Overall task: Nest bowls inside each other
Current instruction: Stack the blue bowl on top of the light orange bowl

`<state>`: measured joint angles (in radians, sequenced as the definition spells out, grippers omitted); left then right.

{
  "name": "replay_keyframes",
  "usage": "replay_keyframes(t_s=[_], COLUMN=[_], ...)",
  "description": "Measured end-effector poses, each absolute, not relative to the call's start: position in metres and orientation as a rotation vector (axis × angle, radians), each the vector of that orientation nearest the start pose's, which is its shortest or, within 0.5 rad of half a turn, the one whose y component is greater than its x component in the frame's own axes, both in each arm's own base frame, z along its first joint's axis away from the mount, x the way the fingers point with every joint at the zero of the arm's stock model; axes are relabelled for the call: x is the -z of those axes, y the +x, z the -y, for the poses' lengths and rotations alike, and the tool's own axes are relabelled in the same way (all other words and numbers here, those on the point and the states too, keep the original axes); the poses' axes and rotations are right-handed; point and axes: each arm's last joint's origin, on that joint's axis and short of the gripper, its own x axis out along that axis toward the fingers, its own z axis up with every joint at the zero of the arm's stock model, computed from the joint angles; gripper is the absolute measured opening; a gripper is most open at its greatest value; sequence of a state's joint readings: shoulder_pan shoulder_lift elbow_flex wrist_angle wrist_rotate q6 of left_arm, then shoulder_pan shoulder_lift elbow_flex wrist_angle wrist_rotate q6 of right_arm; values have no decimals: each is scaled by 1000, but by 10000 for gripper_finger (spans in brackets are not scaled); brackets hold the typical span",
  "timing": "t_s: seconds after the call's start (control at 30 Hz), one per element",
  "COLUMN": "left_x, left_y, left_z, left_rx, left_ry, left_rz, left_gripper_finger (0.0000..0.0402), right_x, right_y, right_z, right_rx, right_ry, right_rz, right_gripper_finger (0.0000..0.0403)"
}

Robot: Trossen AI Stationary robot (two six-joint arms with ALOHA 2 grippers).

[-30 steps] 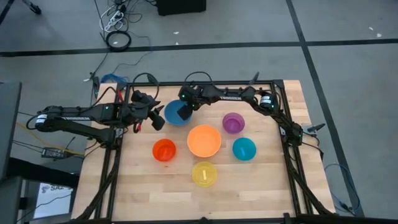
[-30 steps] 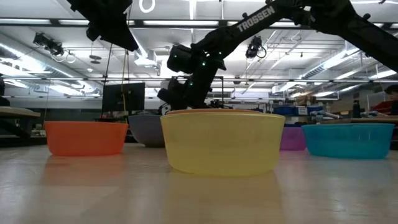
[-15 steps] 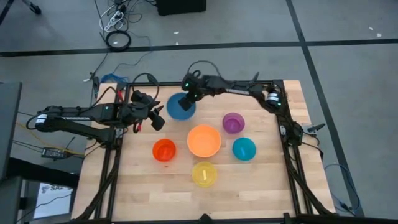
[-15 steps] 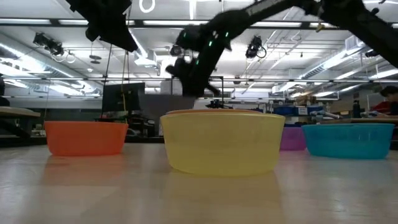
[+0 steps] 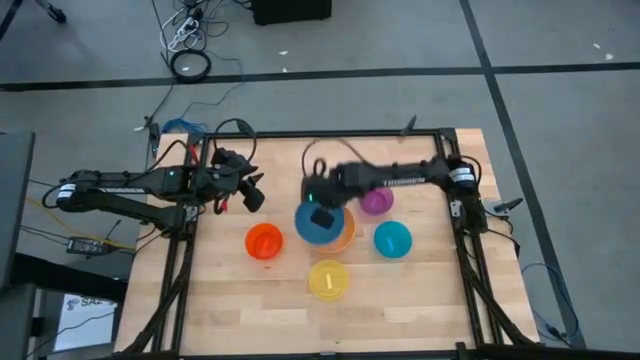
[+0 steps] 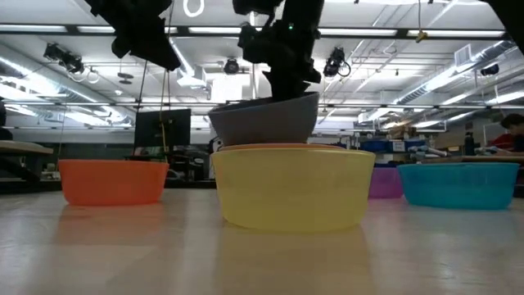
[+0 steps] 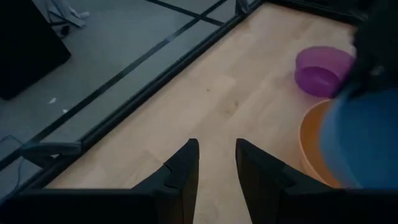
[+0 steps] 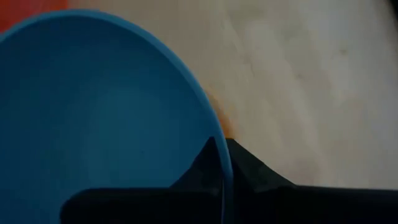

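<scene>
My right gripper (image 5: 323,212) is shut on the blue bowl (image 5: 318,226), which hangs over the large orange bowl (image 5: 347,238) at the table's middle. The other bowls stand on their bases around them: red-orange (image 5: 264,240), yellow (image 5: 328,279), teal (image 5: 392,239) and purple (image 5: 376,200). In the low view the blue bowl (image 6: 264,123) hangs above and behind the yellow bowl (image 6: 293,187). My left gripper (image 5: 252,191) waits open above the table's far left, and nothing lies between its fingers (image 7: 185,169). My right gripper pinches the blue bowl's rim (image 8: 219,134), with one finger (image 8: 205,163) inside the bowl and the other (image 8: 249,167) outside. The fingers come steeply from above. The bowl hangs clear of the table, slightly tilted, its held side (image 6: 309,97) higher.
The black frame rails (image 5: 455,215) run along the table's left, far and right sides. Bare wood (image 5: 230,300) lies along the near edge and in the far-left part (image 5: 285,170). Cables lie on the floor beyond the table.
My right gripper has shut on the blue bowl's rim at the far left of the table. It has lifted the bowl clear and swung it toward the near edge, so the bowl now hangs over the orange bowl. The other bowls have stayed put.
</scene>
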<state>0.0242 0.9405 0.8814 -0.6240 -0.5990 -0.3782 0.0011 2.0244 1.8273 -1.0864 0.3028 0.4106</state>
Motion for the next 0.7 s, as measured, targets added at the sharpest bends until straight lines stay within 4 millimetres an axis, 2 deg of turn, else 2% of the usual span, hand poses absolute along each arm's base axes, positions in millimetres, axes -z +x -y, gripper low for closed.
replay_keyframes(t_s=[0.13, 0.43, 0.53, 0.7], left_x=[-304, -304, -304, -304], left_y=[183, 183, 183, 183], left_z=[-21, -21, -21, -21], left_rx=[-710, -710, -710, -710], left_ry=[-156, -157, -157, -157], left_rz=[-541, -541, -540, -540], left_gripper_finger=[115, 115, 115, 115], right_x=[-245, -225, -219, -216], right_y=[411, 404, 402, 401], right_z=[-8, -5, -5, -5], right_rx=[598, 742, 735, 739], right_ry=[130, 118, 125, 130], right_rz=[-1190, -1184, -1204, -1210], right_gripper_finger=[0, 9, 36, 105])
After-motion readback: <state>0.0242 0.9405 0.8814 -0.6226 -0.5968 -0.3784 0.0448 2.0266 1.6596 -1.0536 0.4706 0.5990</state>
